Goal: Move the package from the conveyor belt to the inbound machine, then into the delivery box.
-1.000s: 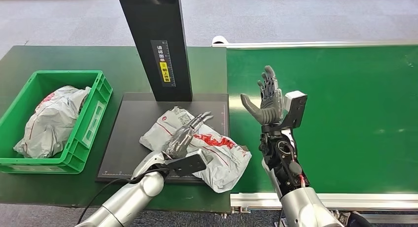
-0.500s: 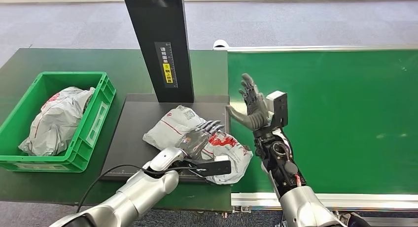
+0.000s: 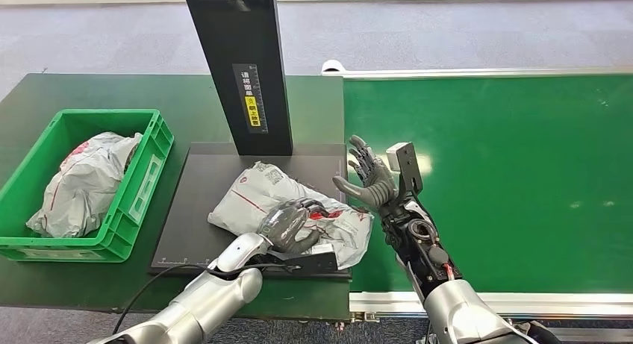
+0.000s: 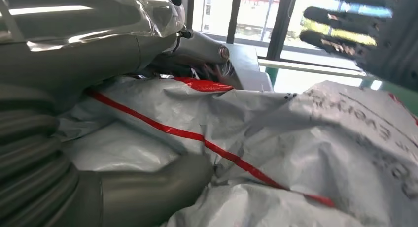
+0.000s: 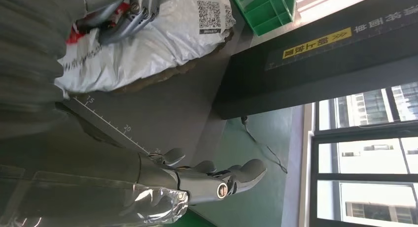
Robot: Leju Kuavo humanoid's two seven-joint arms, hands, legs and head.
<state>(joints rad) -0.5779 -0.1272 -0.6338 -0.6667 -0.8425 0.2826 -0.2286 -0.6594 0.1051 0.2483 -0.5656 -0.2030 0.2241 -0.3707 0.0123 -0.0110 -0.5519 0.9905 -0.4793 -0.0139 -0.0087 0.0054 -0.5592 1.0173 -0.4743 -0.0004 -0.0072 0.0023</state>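
Grey-white plastic film with red stripes wraps the package, which lies on the black platform of the inbound machine, just under the machine's dark upright column; half a second ago the left robot hand lay flat on the bag with fingers stretched out, and now its fingers have curled down over the crumpled near part, so it grips the package, as the left wrist view confirms with thumb and fingers pressed into the film; that suggests the scan step is done and the lift toward the delivery box is next; the right robot hand has drifted toward 9 o'clock, from over the green conveyor belt to just beside the package's 3 o'clock end, open, fingers spread, holding nothing; the package's long axis runs from about 10 o'clock to 4 o'clock, QR label toward the column, red-printed end toward the belt; the green delivery box sits on the desk at 9 o'clock, already holding another bag.
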